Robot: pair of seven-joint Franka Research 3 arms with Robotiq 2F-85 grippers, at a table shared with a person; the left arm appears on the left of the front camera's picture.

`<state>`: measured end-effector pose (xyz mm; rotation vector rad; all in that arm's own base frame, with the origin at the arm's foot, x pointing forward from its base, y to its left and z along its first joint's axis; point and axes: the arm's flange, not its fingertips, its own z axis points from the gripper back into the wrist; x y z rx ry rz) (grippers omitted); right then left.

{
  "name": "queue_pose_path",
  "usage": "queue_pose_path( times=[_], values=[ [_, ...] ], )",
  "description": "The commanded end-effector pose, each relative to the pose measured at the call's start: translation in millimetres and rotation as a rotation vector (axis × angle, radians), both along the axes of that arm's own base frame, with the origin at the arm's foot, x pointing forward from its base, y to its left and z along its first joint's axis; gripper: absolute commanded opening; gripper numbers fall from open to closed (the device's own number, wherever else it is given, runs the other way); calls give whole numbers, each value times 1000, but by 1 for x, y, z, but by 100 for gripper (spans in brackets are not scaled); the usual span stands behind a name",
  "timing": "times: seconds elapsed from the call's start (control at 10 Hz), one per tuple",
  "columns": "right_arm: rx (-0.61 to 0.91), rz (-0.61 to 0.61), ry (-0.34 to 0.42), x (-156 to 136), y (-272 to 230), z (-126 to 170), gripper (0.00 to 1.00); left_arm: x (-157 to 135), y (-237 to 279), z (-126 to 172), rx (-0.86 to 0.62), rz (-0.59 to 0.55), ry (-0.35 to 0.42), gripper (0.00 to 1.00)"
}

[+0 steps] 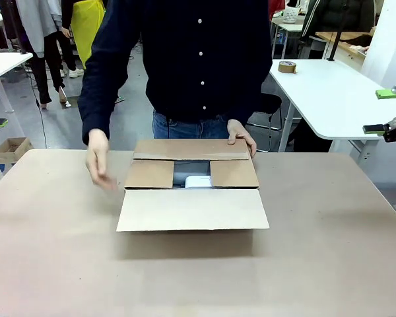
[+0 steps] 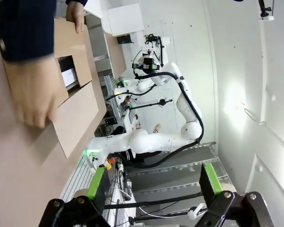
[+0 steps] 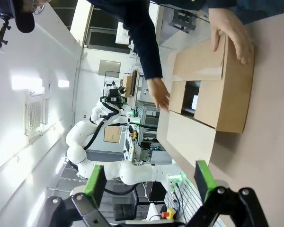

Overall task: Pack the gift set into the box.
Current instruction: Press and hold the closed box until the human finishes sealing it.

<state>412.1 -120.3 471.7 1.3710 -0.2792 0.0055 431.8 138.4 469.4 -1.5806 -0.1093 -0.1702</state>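
From the front, the box [image 1: 191,181] sits mid-worktop [image 1: 330,264], just before the person. Its far flap and both side flaps are folded in, and the near flap [image 1: 193,209] lies spread out flat toward the robot. Through the gap between the side flaps shows the gift set [image 1: 198,179], its white piece against something grey, so it lies inside. The person's resting hand [image 1: 241,135] presses the far flap's corner, and the free hand [image 1: 99,160] hovers, blurred, beside the box. The right gripper [image 1: 383,111] hangs well off at the worktop's edge, fingers spread wide and empty.

In the left wrist view, the left gripper [image 2: 154,182] has its fingers wide apart with nothing between them, well apart from the box.

The right wrist view shows that gripper's fingers wide and empty too, with the box far off.

Packing looks done and closing is in hand. The next move would be folding the near flap up and over, which calls for getting under its free edge while the far flap stays held down.
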Motion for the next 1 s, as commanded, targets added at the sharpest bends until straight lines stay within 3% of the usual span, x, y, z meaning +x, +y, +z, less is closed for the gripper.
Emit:
queue_pose_path(
  times=[0.0,0.9],
  values=[
    [-8,12,6,-3,0,1,100,-9,4,-3,4,4,8,100],
    [-8,12,6,-3,0,1,100,-9,4,-3,4,4,8,100]
  ],
)
